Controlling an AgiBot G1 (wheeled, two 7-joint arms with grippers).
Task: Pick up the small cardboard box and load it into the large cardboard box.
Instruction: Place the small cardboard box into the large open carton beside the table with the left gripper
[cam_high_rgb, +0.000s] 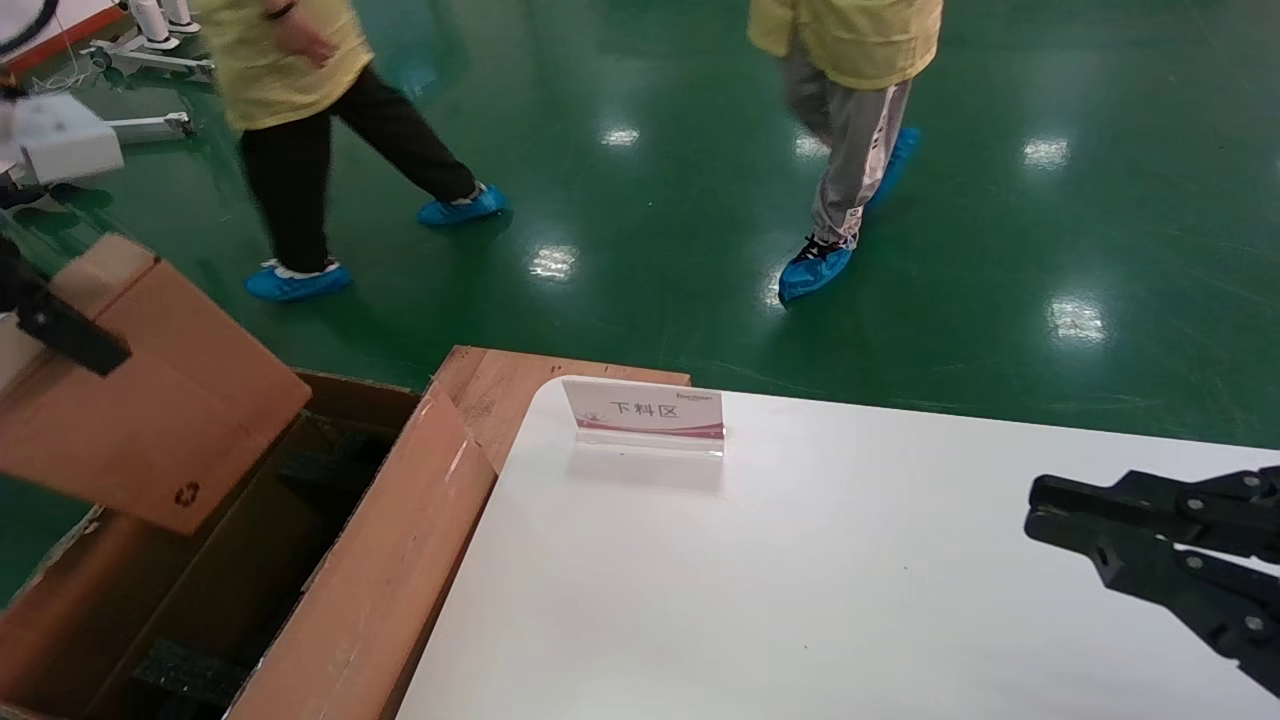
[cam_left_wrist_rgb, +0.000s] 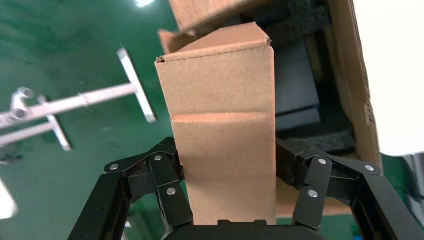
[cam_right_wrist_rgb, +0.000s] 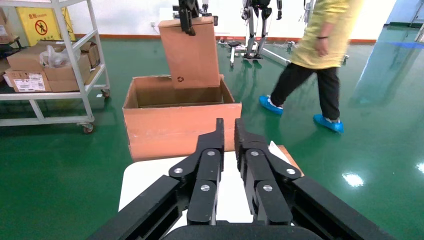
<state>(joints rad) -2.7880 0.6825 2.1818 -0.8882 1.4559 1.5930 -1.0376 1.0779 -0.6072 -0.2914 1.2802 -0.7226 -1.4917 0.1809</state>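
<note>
My left gripper (cam_high_rgb: 62, 330) is shut on the small cardboard box (cam_high_rgb: 150, 400) and holds it tilted in the air over the open large cardboard box (cam_high_rgb: 385, 570). The recycling symbol sits at the small box's lower corner. In the left wrist view the gripper (cam_left_wrist_rgb: 225, 162) clamps both sides of the small box (cam_left_wrist_rgb: 220, 110), with the large box's wall (cam_left_wrist_rgb: 350, 75) and black foam (cam_left_wrist_rgb: 295, 85) below. The right wrist view shows the small box (cam_right_wrist_rgb: 192, 52) hanging above the large box (cam_right_wrist_rgb: 180, 117). My right gripper (cam_high_rgb: 1040, 505) is shut and empty over the white table; it also shows in its wrist view (cam_right_wrist_rgb: 227, 125).
The white table (cam_high_rgb: 800, 580) carries an acrylic sign (cam_high_rgb: 645, 412) at its far edge. A wooden board (cam_high_rgb: 490, 385) lies between table and carton. Two people in yellow walk on the green floor (cam_high_rgb: 290, 150) (cam_high_rgb: 850, 120). A shelf cart (cam_right_wrist_rgb: 50, 65) stands beyond the carton.
</note>
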